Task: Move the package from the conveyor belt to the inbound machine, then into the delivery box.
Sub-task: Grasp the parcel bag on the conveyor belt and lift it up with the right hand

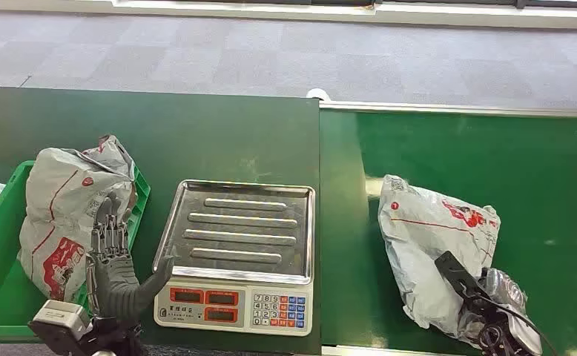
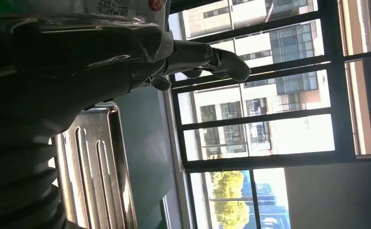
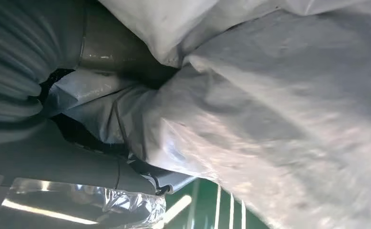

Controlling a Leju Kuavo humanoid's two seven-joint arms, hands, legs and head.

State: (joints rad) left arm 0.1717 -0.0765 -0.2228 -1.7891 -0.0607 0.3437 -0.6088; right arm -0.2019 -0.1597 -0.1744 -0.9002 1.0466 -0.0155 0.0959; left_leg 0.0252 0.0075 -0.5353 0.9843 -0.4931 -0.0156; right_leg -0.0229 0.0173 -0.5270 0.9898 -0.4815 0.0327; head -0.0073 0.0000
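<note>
Under right hand [image 1: 493, 315], package [image 1: 434, 245] corner hidden

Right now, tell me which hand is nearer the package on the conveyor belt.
Right. The right hand grips the package; the left hand is beside the scale.

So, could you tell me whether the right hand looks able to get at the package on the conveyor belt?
Probably yes: the right hand is already at the near end of the package on the conveyor belt, with nothing between them.
</note>
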